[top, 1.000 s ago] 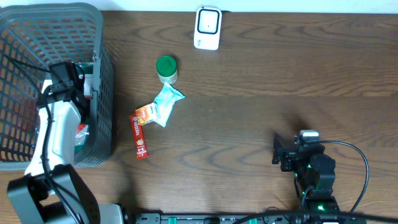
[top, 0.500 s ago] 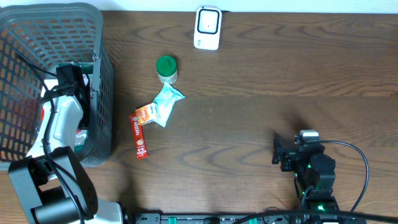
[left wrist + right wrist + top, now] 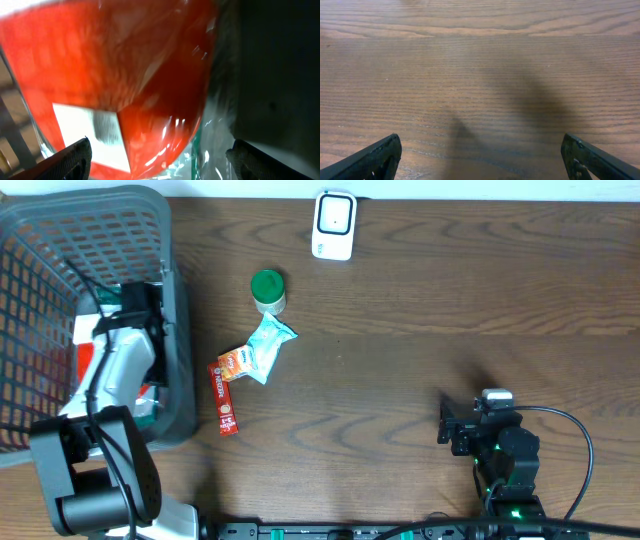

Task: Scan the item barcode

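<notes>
Two arms in view, and both end effectors are released. The left end effector [image 3: 160,159] is down inside the grey basket [image 3: 175,350] at the 9 o'clock side of the desk [image 3: 450,300]. Its fingers are spread wide right over a red pack [image 3: 125,75] wrapped in clear film (the pack has a white label [image 3: 85,130] with a dark patch, too blurry to read). It's not gripping the pack, and I can't tell whether it touches it.

The right end effector [image 3: 482,160] sits at about 5 o'clock, jaws wide, with only bare wood under it. The white scanner [image 3: 334,225] lies at 12 o'clock by the desk's far edge.

Loose on the desk between basket and centre are a green-lidded jar [image 3: 267,288], a pale blue packet [image 3: 265,345] at its 6 o'clock, and a red stick packet [image 3: 224,398] just beside that, toward 7 o'clock.
</notes>
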Action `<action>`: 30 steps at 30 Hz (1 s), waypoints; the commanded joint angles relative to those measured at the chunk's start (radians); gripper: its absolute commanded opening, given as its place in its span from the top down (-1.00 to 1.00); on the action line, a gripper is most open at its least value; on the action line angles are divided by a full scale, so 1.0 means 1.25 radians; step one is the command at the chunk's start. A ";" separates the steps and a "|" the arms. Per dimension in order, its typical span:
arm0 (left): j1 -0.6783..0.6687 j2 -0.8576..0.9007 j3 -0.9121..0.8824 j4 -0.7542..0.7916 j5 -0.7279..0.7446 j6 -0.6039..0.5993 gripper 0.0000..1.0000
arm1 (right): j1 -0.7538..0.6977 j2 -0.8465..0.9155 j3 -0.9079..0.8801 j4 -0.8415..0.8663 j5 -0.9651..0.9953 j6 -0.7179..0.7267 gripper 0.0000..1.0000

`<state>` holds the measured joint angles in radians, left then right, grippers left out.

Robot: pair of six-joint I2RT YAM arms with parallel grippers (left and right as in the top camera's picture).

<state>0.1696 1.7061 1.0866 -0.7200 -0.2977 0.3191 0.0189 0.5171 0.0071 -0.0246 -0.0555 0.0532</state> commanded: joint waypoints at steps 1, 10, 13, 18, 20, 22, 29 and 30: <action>-0.022 0.007 0.014 0.009 -0.009 0.011 -0.77 | 0.006 -0.001 -0.001 0.005 0.002 0.011 -0.99; 0.031 0.007 0.014 0.026 -0.038 0.011 -0.77 | 0.006 -0.001 -0.001 0.005 0.002 0.011 -0.99; 0.060 0.007 0.013 0.026 -0.044 0.010 -0.77 | 0.006 -0.001 -0.001 0.005 0.002 0.011 -0.98; 0.077 0.007 0.013 0.026 -0.045 0.011 -0.77 | 0.006 -0.001 -0.001 0.005 0.002 0.011 -0.99; 0.077 0.007 0.014 0.027 -0.046 0.011 -0.77 | 0.006 -0.001 -0.001 0.005 0.002 0.011 -0.98; 0.077 0.007 0.014 0.030 -0.066 0.011 -0.77 | 0.006 -0.001 -0.001 0.005 0.002 0.011 -0.99; 0.077 0.001 0.014 0.037 -0.156 0.008 -0.77 | 0.006 -0.001 -0.001 0.005 0.002 0.011 -0.98; 0.077 -0.002 0.014 0.042 -0.161 0.004 -0.77 | 0.006 -0.001 -0.001 0.005 0.002 0.011 -0.98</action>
<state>0.2539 1.7061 1.0866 -0.6819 -0.4030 0.3202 0.0189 0.5171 0.0071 -0.0246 -0.0555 0.0532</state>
